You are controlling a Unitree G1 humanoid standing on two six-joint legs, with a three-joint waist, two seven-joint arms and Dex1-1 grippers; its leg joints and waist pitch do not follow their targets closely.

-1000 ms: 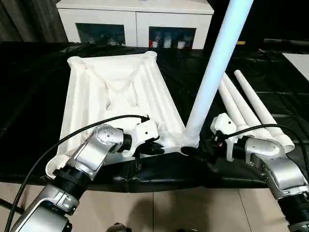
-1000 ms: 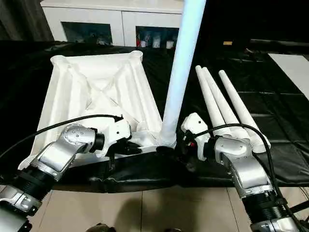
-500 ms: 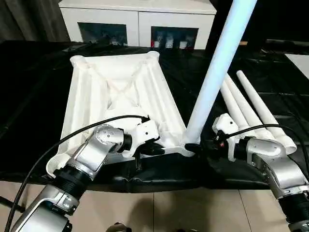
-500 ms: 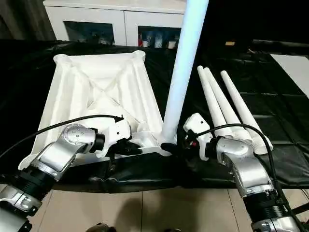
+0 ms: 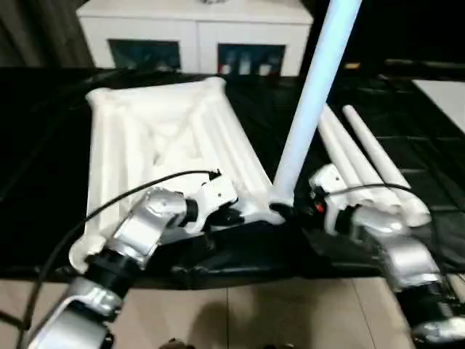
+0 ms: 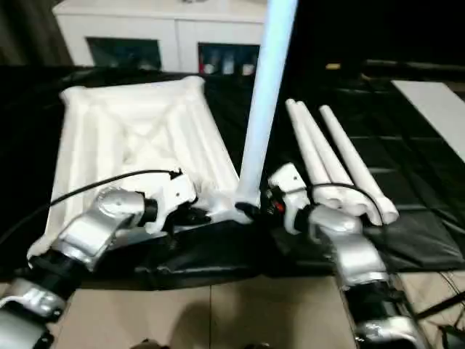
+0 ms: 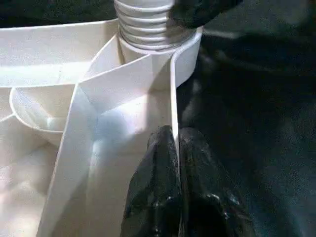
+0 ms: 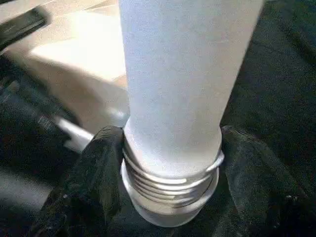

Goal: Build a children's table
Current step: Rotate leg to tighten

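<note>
The children's table lies as an upturned white tabletop (image 5: 160, 138) on the black cloth, ribbed underside up. One white leg (image 5: 312, 94) stands in its near right corner socket, leaning slightly right. My right gripper (image 5: 287, 212) is shut on the leg's threaded base (image 8: 173, 192), with a black finger (image 8: 98, 168) pressed on each side. My left gripper (image 5: 236, 217) is shut on the tabletop's thin near rim wall (image 7: 174, 98), just beside that socket. Three more legs (image 5: 363, 156) lie side by side on the cloth to the right of the tabletop.
A white cabinet (image 5: 196, 36) with glass doors stands behind the work surface. A flat white board (image 5: 443, 91) lies at the far right. The cloth's front edge (image 5: 240, 276) drops to a tiled floor right below my forearms.
My right gripper has moved left and closed on the base of the standing leg. The left gripper still pinches the rim. The camera has shifted a little.
</note>
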